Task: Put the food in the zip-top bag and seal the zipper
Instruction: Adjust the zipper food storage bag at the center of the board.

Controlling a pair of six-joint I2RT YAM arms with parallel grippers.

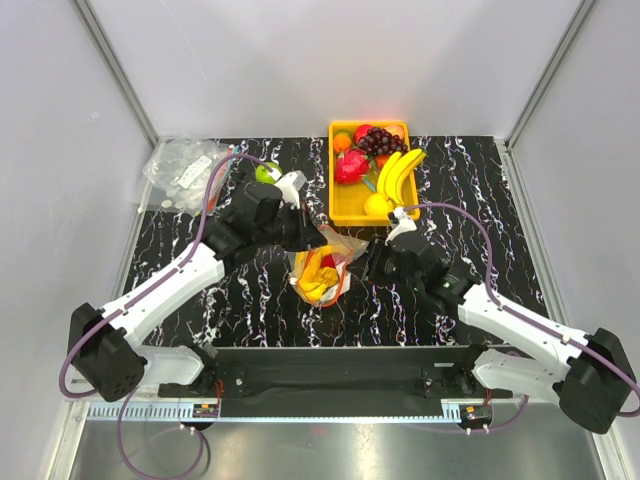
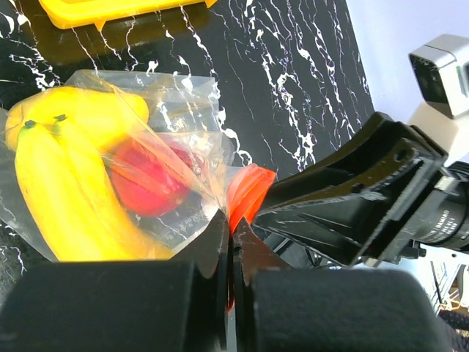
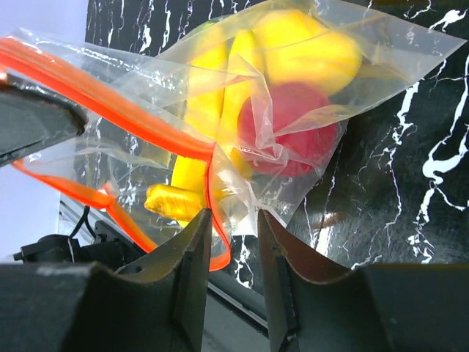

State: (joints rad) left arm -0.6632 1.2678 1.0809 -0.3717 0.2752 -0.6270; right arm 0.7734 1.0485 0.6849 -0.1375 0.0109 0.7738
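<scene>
The clear zip-top bag point(image 1: 322, 265) lies mid-table between my two grippers and holds yellow bananas point(image 2: 51, 191) and a red fruit point(image 2: 150, 176). My left gripper point(image 2: 233, 235) is shut on the red-orange zipper point(image 2: 249, 187) at one end of the bag's mouth. It sits at the bag's upper left in the top view point(image 1: 300, 235). My right gripper point(image 3: 233, 220) is partly open. The zipper point(image 3: 211, 194) and a bag corner hang between its jaws, which do not pinch them. It sits at the bag's right in the top view point(image 1: 372, 262). The bag mouth gapes open.
The yellow tray point(image 1: 340, 210) stands behind the bag with bananas point(image 1: 398, 172), dark grapes point(image 1: 378, 140), a red fruit point(image 1: 350, 165) and an orange point(image 1: 342, 141). A green apple point(image 1: 266, 172) lies behind my left arm. A pile of clear packets point(image 1: 185, 170) lies at the back left.
</scene>
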